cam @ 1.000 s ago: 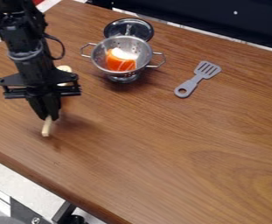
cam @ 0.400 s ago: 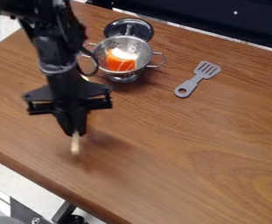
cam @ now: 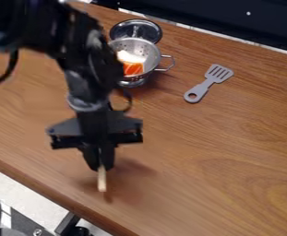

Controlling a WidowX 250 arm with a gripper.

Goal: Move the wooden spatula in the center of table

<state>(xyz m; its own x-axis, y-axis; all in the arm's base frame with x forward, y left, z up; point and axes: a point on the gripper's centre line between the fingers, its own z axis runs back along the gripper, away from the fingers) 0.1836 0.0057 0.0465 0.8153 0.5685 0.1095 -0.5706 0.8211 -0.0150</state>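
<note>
Wooden table [cam: 219, 166] (grained, brown), pale floor [cam: 28, 194], black panel [cam: 201, 16]

Fairly bright light spreads over my table [cam: 219, 152]; I cannot tell its source. A soft-edged shadow falls beside my gripper [cam: 101, 167], and another darkens the surface by the metal colander [cam: 151, 54]. Pale glints catch the colander and the shiny lid [cam: 149, 30]. My dark arm [cam: 87, 78] is blurred.

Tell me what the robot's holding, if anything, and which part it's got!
The gripper holds the wooden spatula near its narrow end, which pokes out below.
</note>
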